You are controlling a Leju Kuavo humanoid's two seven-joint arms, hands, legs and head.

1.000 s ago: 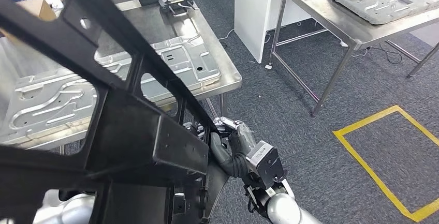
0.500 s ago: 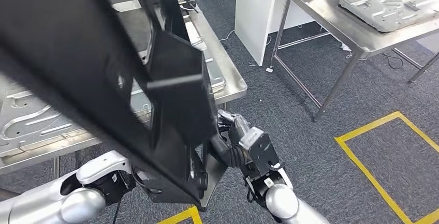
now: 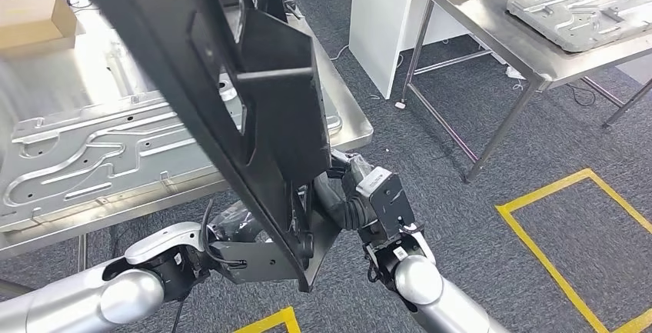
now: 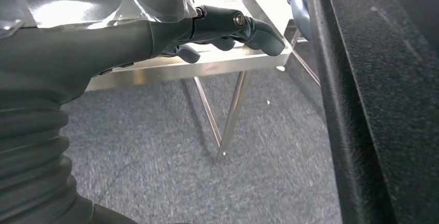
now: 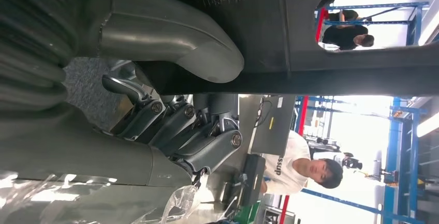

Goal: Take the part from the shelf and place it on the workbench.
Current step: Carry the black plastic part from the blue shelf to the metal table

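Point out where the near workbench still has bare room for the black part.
Little is free. The embossed metal panel covers most of the near workbench; a cardboard box sits at its far left corner. Bare steel lies between box and panel, and along the right rim. The black part, held by the left hand and right hand, hides the middle.

The black part point(image 3: 254, 110) stands tilted between the hands and the tabletop point(image 3: 350, 129), blocking most of the way forward. The tabletop carries a large pressed metal panel point(image 3: 115, 156) and a cardboard box point(image 3: 31, 18) at its far left. To the right, grey carpet point(image 3: 430, 164) lies open between this tabletop and a second table point(image 3: 492, 33), whose legs stand on it.
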